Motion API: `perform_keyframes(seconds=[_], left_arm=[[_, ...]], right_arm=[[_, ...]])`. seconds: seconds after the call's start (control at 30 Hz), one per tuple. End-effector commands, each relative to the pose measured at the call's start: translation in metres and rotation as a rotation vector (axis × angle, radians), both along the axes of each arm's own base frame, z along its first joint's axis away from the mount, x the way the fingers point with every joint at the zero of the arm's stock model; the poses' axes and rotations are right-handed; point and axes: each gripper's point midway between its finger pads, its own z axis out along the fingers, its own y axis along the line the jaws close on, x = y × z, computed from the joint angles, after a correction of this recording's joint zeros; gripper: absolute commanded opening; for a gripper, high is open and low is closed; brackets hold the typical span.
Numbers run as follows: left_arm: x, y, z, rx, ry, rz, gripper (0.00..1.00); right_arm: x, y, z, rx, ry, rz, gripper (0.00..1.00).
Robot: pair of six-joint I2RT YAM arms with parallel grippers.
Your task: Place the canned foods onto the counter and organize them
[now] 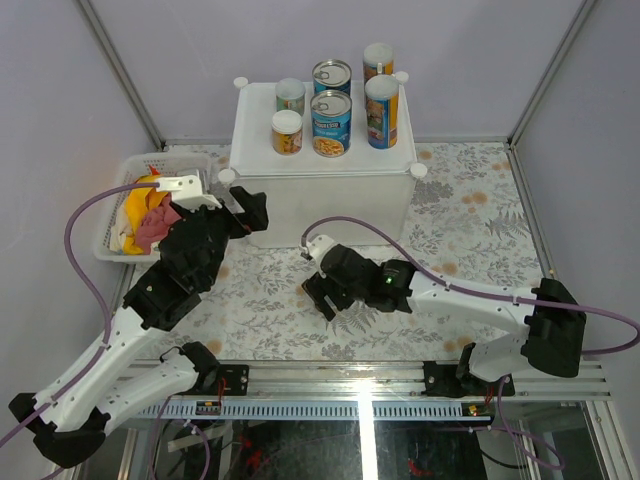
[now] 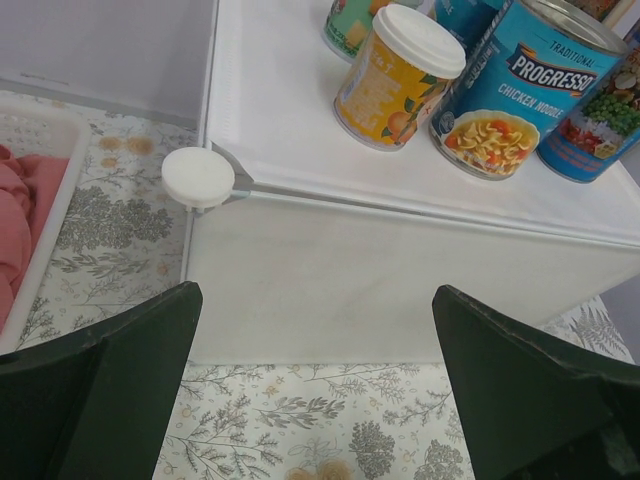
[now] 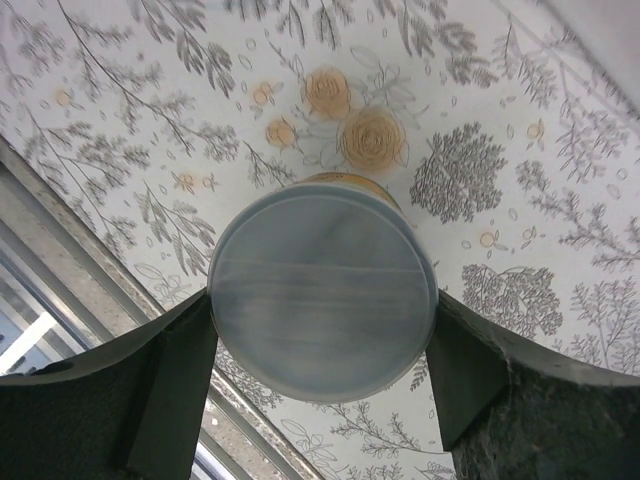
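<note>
r gripper [image 3: 322,300] clenched on a pale-lidded canister [image 3: 320,270], fingers pressed to both sides of lid, over floral table [image 3: 480,160] at centre of top view, below the counter [image 1: 320,195]; can't tell if it rests or is lifted. l gripper [image 2: 315,291] spread wide, nothing btwn fingers, facing counter's front wall by corner knob [image 2: 198,177]. six cans on counter top, upper centre. back row: small jar [image 1: 290,95], steel can [image 1: 332,77], tall canister [image 1: 378,60]. front row: yellow jar [image 1: 287,132], soup can [image 1: 331,123], blue canister [image 1: 381,112]. basket [image 1: 140,165] w/ pink cloth [image 1: 155,225] at left.
</note>
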Motion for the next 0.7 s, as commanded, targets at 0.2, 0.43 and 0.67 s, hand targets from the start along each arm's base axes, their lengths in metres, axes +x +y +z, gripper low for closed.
perform_keyframes(seconds=[0.2, 0.43, 0.67], left_arm=[[0.003, 0.016, 0.018, -0.060, -0.040, 0.107, 1.00], [0.003, 0.018, 0.026, -0.067, -0.070, 0.111, 1.00], [0.002, 0.028, 0.036, -0.085, -0.107, 0.158, 1.00]], right_arm=[[0.036, 0.052, 0.154, 0.248, -0.224, 0.013, 0.00], [0.057, 0.077, 0.235, 0.323, -0.327, 0.011, 0.00], [0.081, 0.097, 0.286, 0.380, -0.393, 0.008, 0.00]])
